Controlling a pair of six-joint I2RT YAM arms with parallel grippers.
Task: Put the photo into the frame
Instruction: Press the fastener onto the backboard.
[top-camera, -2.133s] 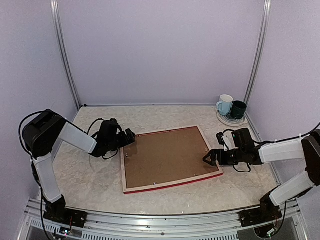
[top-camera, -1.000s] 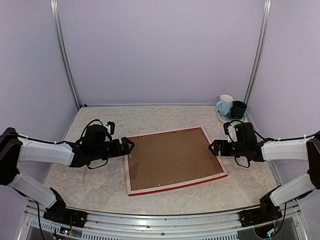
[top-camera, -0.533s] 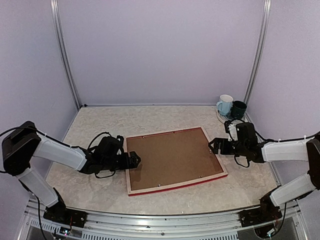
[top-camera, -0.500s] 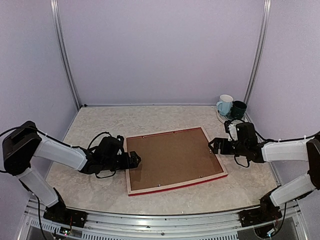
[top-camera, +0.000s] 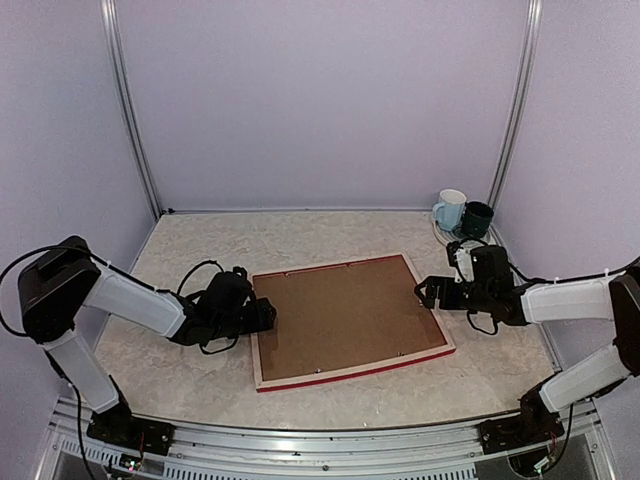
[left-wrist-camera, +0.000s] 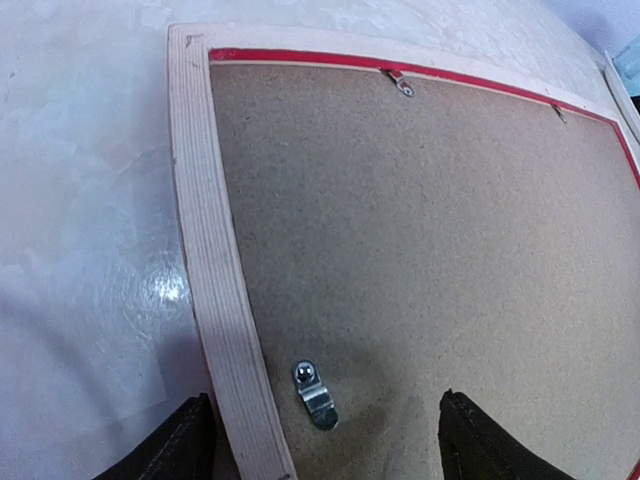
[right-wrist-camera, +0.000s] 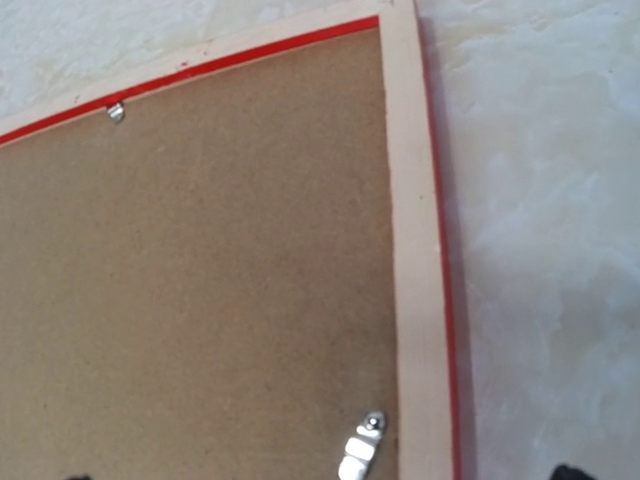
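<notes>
My left gripper (top-camera: 264, 314) straddles the frame's (left-wrist-camera: 213, 230) nine-o'clock rail, jaws apart; my right gripper (top-camera: 424, 293) likewise at three o'clock.

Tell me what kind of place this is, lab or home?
Most likely a lab robot cell: plain lilac walls with aluminium rails, two arms bolted to a table, and staged props, a face-down frame and two mugs.

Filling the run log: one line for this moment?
frame face-down, backing board in | photo not visible | left gripper open, straddling left rail by clip | right gripper open at right rail
</notes>
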